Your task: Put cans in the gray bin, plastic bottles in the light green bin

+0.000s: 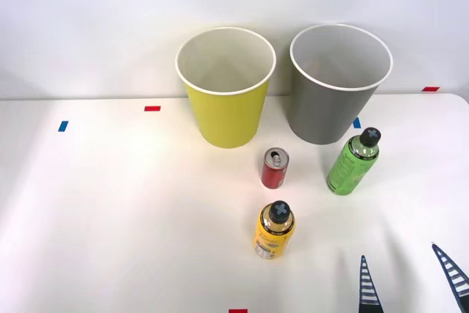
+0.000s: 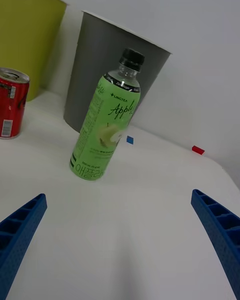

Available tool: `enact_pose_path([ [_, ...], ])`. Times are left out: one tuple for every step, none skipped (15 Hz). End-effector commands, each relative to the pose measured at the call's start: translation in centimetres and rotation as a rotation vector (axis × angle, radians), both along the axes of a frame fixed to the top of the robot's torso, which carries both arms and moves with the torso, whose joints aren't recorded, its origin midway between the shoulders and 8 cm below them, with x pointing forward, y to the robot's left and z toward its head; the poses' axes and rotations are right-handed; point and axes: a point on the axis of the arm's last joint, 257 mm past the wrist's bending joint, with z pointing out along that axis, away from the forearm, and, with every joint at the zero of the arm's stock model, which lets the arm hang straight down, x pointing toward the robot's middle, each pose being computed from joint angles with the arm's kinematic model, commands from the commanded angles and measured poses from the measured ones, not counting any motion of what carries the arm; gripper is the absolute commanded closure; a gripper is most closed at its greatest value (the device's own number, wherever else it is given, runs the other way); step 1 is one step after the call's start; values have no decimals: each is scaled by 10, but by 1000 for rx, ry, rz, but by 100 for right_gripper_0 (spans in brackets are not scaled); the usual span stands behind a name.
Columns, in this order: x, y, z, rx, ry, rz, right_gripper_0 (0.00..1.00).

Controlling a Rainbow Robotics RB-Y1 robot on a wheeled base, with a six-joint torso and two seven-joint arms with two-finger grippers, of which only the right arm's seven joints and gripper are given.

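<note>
Clearly the green bottle [image 2: 106, 127] is the target: it stands upright on the tabletop [image 1: 110, 203] just before the gray bin [image 1: 337, 93], centred ahead of the wide-open, empty hand [image 1: 410, 278]. My advice is to advance straight, keep the fingers [image 2: 20, 230] level, and close around the bottle's mid-body below its shoulder so it does not tip toward the bin behind. The red can [image 1: 275, 168] stands near on the left, so stay clear of it. Then lift high enough to pass the rim of the green bin [image 1: 223, 89].
</note>
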Motion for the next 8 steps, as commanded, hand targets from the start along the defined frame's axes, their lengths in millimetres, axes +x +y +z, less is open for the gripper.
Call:
enact_pose_path([
  [-2, -1, 0, 54, -4, -25, 0],
  [-2, 0, 0, 62, -4, -26, 0],
  [-3, 0, -1, 73, -2, -28, 0],
  [-4, 1, -2, 86, 5, -31, 0],
  [-6, 2, -4, 112, 11, -31, 0],
  [-8, 2, -7, 132, 22, -34, 0],
  [-10, 1, -11, 155, 34, -35, 0],
  [-11, 2, -12, 164, 37, -37, 0],
])
